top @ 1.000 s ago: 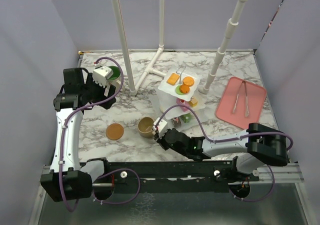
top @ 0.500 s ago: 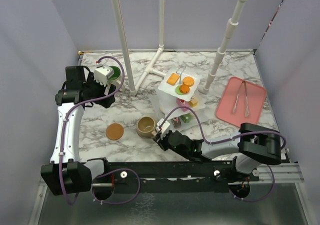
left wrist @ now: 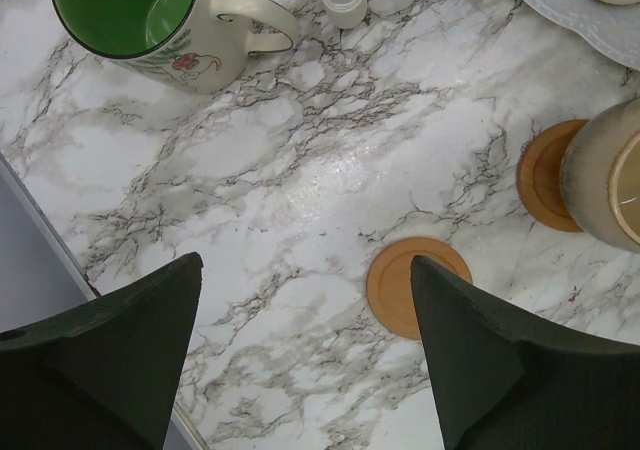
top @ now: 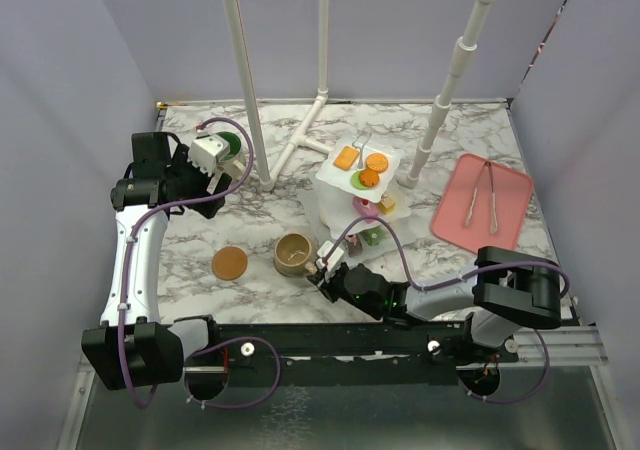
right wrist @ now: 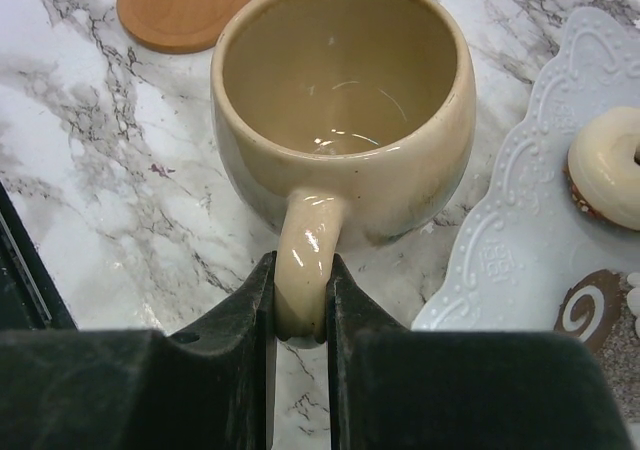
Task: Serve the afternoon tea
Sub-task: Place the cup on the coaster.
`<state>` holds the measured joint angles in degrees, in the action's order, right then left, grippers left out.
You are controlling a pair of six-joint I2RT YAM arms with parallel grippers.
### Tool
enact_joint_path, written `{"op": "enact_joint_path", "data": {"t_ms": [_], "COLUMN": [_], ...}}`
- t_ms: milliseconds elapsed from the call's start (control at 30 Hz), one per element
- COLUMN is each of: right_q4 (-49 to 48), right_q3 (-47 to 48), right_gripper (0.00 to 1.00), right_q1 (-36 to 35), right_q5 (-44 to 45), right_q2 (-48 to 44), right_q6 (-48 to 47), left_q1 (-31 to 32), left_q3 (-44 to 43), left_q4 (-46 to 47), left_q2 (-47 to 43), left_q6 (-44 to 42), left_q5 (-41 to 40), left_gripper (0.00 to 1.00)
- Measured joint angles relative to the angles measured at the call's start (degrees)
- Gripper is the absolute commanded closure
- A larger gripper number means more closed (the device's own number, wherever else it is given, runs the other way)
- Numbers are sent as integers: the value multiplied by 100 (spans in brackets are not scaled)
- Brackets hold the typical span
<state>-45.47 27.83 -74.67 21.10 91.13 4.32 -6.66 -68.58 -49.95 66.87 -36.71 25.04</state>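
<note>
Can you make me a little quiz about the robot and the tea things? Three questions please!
1. True or false: the left end effector is holding the green-lined mug.
2. Which part of the beige mug does the right end effector pinch? A rim, B handle, C base.
3. Fill in: on the pink tray lie metal ____.
Key: 1 false, it is open and apart from the mug; 2 B; 3 tongs.

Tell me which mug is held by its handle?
The beige mug: jaws of the right gripper pinch its handle. The green-lined mug stands untouched.
</note>
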Motion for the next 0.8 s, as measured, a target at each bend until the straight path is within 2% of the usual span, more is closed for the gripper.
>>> {"op": "enact_joint_path", "data": {"t_ms": [300, 800], "right_q4": [-234, -595], "right_q3": [168, 232], "right_gripper": [100, 100], "right_q1": [0, 0], "right_q5": [-254, -168], "right_q2": [-96, 601], "right_q6": [-400, -11], "left_q1": [0, 0], "left_q3": [0, 0], "left_q4": [-9, -13], "left_q2": [4, 11], "left_q6": [-42, -83], "left_q5": [-20, -66], "left_gripper": [14, 13]}}
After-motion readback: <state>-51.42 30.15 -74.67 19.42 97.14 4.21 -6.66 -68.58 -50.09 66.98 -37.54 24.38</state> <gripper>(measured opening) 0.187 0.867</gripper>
